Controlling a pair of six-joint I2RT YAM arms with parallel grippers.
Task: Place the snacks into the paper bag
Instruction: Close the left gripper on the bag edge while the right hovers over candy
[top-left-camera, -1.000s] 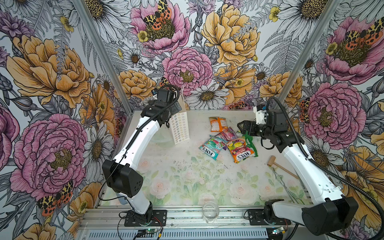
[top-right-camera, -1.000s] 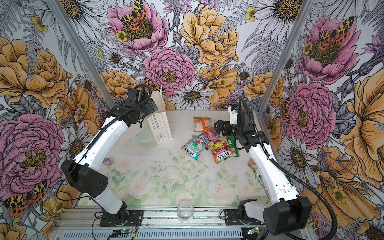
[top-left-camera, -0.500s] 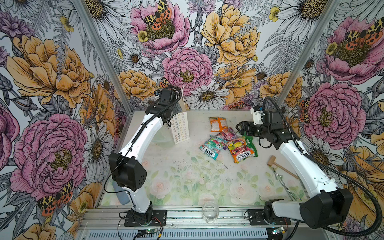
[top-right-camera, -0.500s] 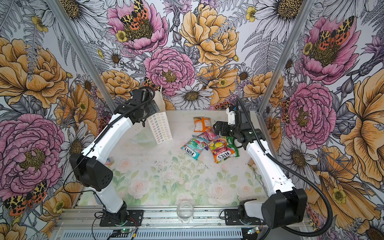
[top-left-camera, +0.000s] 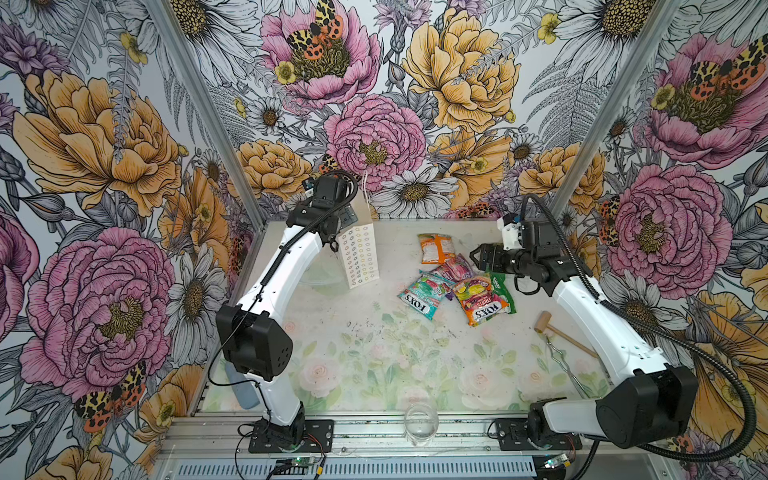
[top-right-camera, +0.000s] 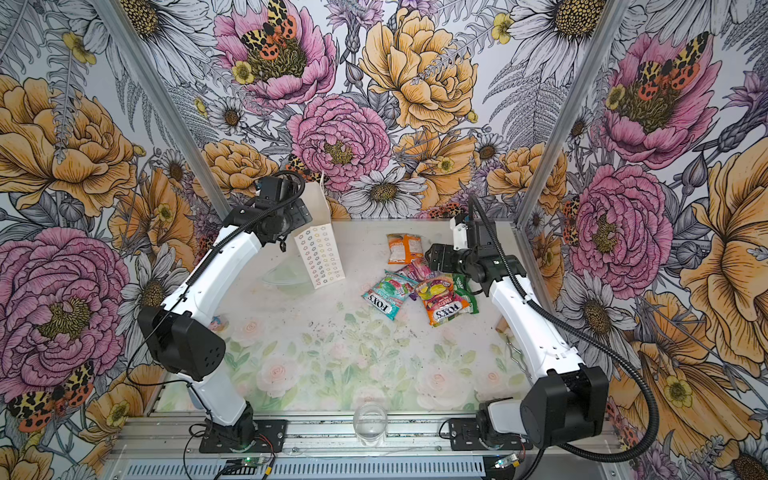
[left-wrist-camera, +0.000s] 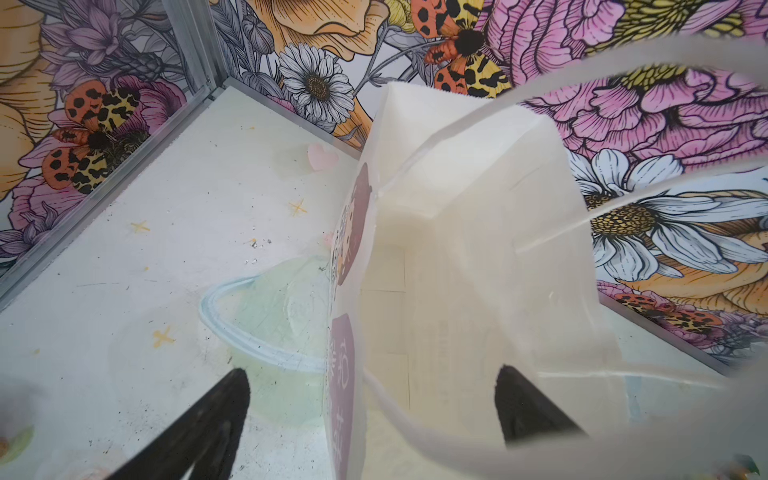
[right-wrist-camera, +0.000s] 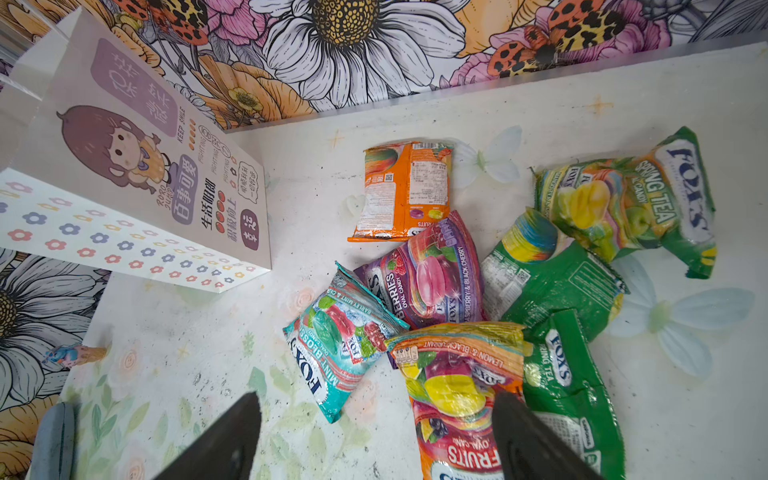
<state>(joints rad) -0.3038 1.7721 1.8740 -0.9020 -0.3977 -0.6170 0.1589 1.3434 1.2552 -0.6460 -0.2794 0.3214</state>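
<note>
The white paper bag (top-left-camera: 359, 253) (top-right-camera: 320, 257) with flower rows stands upright at the back left, its mouth open. My left gripper (left-wrist-camera: 372, 399) (top-left-camera: 340, 243) is open at the rim; one finger (left-wrist-camera: 224, 415) is outside the bag wall (left-wrist-camera: 457, 249), the other inside. The snacks lie in a pile at the back right: orange (right-wrist-camera: 405, 191) (top-left-camera: 436, 248), purple (right-wrist-camera: 432, 278), teal (right-wrist-camera: 336, 349) (top-left-camera: 424, 293), a yellow-orange fruits packet (right-wrist-camera: 457, 395) (top-left-camera: 480, 299) and green ones (right-wrist-camera: 552, 286). My right gripper (right-wrist-camera: 374, 436) (top-left-camera: 478, 257) hangs open over the pile, holding nothing.
A flat green and pale blue print shows on the table top at the bag's left side. A glass (top-left-camera: 420, 422) stands at the front edge. A wooden mallet (top-left-camera: 552, 328) and a metal wire tool (top-left-camera: 561, 361) lie at the right. A small toy (right-wrist-camera: 75, 353) sits left of the middle.
My left arm has barely moved, and its gripper still straddles the bag's rim. My right gripper has sunk a little over the snack pile.
</note>
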